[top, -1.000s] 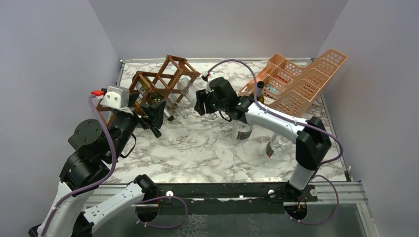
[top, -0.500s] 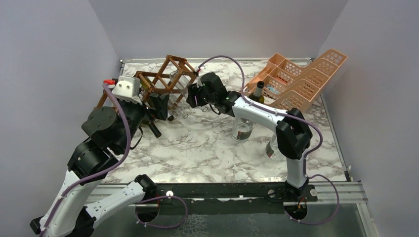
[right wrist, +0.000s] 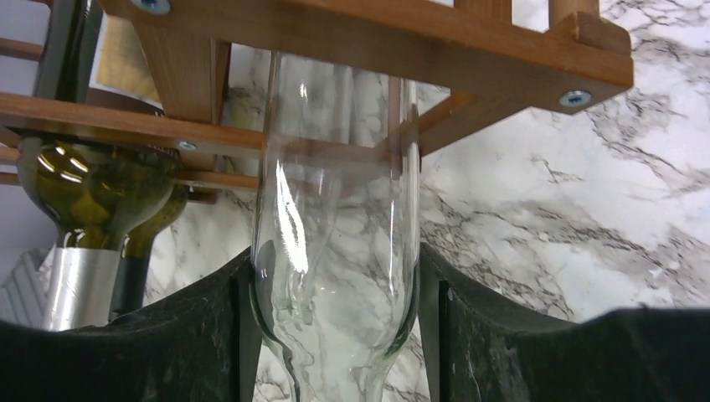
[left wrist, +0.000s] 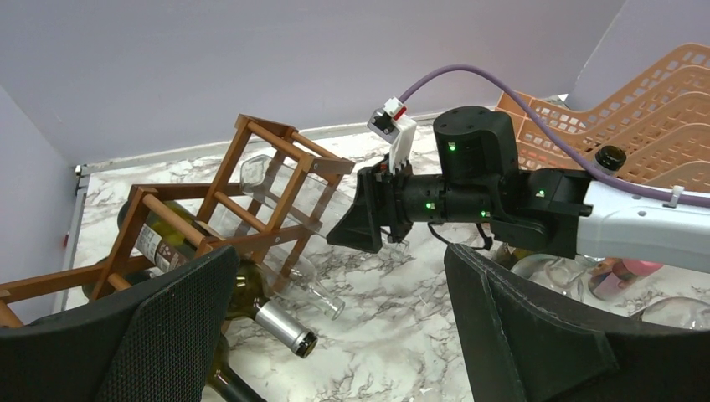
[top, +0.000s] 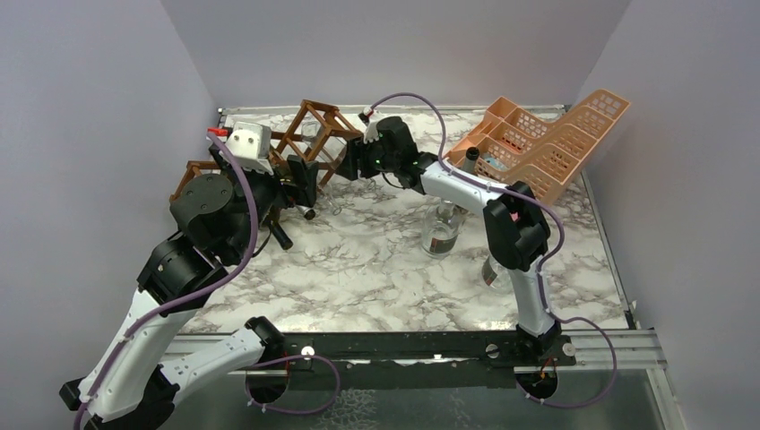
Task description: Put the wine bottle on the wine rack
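The brown wooden wine rack (top: pixel 300 134) stands at the far left of the marble table. My right gripper (top: pixel 356 167) is shut on a clear glass wine bottle (right wrist: pixel 335 209) at its shoulder. The bottle's body lies inside the rack's upper right cell (left wrist: pixel 276 180). A green bottle with a silver capsule (left wrist: pixel 270 322) and another clear bottle (left wrist: pixel 318 295) lie in lower cells, necks sticking out. My left gripper (top: pixel 300 184) is open and empty just in front of the rack (left wrist: pixel 251 193), jaws wide apart.
A peach-orange plastic basket rack (top: pixel 547 143) leans at the far right, with a dark bottle (top: pixel 470 161) at its left end. Two clear bottles (top: pixel 441 228) (top: pixel 502 262) stand on the table right of centre, under the right arm.
My right gripper has moved left and further back, sliding the clear bottle into the rack's upper cell. My left arm has moved toward the rack.
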Action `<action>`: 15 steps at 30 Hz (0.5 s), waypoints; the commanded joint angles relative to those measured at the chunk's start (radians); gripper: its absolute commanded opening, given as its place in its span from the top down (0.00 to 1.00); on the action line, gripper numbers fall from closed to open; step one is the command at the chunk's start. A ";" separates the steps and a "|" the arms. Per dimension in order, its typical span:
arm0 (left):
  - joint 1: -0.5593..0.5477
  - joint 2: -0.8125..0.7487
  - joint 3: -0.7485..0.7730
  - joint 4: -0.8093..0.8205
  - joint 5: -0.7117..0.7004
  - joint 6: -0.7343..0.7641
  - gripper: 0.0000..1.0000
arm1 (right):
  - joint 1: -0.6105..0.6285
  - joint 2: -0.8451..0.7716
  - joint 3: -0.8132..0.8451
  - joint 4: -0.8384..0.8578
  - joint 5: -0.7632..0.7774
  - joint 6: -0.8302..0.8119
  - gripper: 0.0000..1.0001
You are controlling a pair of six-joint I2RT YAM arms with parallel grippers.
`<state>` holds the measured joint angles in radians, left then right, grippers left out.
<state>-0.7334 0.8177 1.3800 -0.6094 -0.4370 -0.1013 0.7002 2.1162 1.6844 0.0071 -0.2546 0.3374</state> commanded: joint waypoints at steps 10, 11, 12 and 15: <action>-0.003 -0.003 0.039 0.009 -0.007 -0.012 0.01 | 0.002 0.076 0.098 0.210 -0.039 0.141 0.85; -0.003 -0.001 0.039 0.010 -0.007 -0.010 0.01 | 0.002 0.081 0.108 0.208 -0.038 0.138 0.83; -0.002 -0.001 0.038 0.010 -0.008 -0.007 0.01 | 0.002 0.084 0.112 0.210 -0.037 0.137 0.83; -0.002 -0.002 0.033 0.009 -0.011 -0.003 0.01 | 0.002 0.091 0.117 0.224 -0.038 0.135 0.81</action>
<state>-0.7334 0.8173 1.3933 -0.6090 -0.4370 -0.1135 0.6983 2.1983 1.7485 0.1108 -0.2848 0.4614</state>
